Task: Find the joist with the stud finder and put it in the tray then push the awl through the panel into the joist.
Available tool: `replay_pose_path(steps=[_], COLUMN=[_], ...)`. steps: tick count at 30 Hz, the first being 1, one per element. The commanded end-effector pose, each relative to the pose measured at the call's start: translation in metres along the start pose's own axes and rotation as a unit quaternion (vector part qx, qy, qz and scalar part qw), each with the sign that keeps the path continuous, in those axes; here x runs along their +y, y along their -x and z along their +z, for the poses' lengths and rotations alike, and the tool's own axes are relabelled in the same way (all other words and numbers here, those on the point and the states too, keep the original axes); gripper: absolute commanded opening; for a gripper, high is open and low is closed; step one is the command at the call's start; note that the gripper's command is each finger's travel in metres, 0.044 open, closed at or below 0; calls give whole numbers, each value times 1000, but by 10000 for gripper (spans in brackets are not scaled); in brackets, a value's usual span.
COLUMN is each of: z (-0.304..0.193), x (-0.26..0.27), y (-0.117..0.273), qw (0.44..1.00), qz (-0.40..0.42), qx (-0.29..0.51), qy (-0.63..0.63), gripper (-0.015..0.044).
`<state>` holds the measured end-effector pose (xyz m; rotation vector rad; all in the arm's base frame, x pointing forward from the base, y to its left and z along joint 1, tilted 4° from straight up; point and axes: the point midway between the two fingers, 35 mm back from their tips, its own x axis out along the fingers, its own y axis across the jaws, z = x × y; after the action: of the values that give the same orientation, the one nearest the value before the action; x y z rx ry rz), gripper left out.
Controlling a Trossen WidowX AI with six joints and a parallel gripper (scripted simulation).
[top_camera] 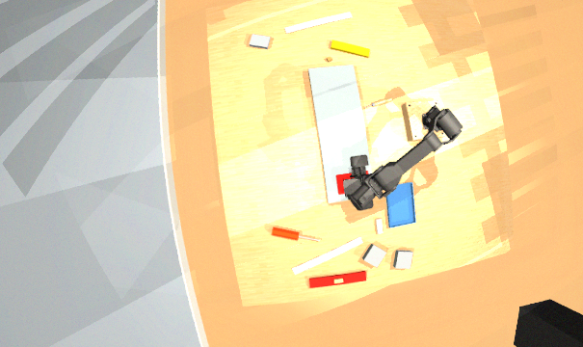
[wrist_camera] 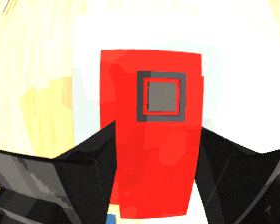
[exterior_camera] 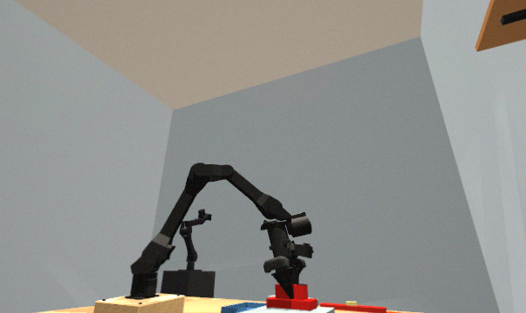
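Note:
My gripper [top_camera: 357, 179] [exterior_camera: 293, 289] [wrist_camera: 152, 126] is shut on the red stud finder [top_camera: 340, 184] [exterior_camera: 291, 303] [wrist_camera: 158, 155]. The stud finder sits on or just over the near end of the pale floor panel [top_camera: 339, 111] [exterior_camera: 324, 309] [wrist_camera: 241, 90]. Its square window shows dark grey in the wrist view. The joist is hidden. The blue tray [top_camera: 401, 204] [exterior_camera: 241, 308] stands beside the panel's near end, with nothing in it. An orange-handled tool [top_camera: 285, 233] with a thin metal shaft, which looks like the awl, lies beyond that end of the panel.
A red level [top_camera: 337, 280], two grey blocks [top_camera: 374, 255] [top_camera: 403, 259], a white strip [top_camera: 327, 255] and a small white piece [top_camera: 379, 226] lie below the panel. A thin tool [top_camera: 382, 102] lies near the arm's base. A yellow bar [top_camera: 350, 48] lies above the panel.

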<state>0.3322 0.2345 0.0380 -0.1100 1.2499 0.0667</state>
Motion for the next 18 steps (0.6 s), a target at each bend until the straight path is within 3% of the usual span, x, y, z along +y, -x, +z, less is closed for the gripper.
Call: replay_pose_path(steps=[1,18], z=[1,1], x=[0,-64], y=[0,-1], qw=[1000,1000], qz=[1,-2], qx=[0,0], qy=[-1,0], gripper=[0,0])
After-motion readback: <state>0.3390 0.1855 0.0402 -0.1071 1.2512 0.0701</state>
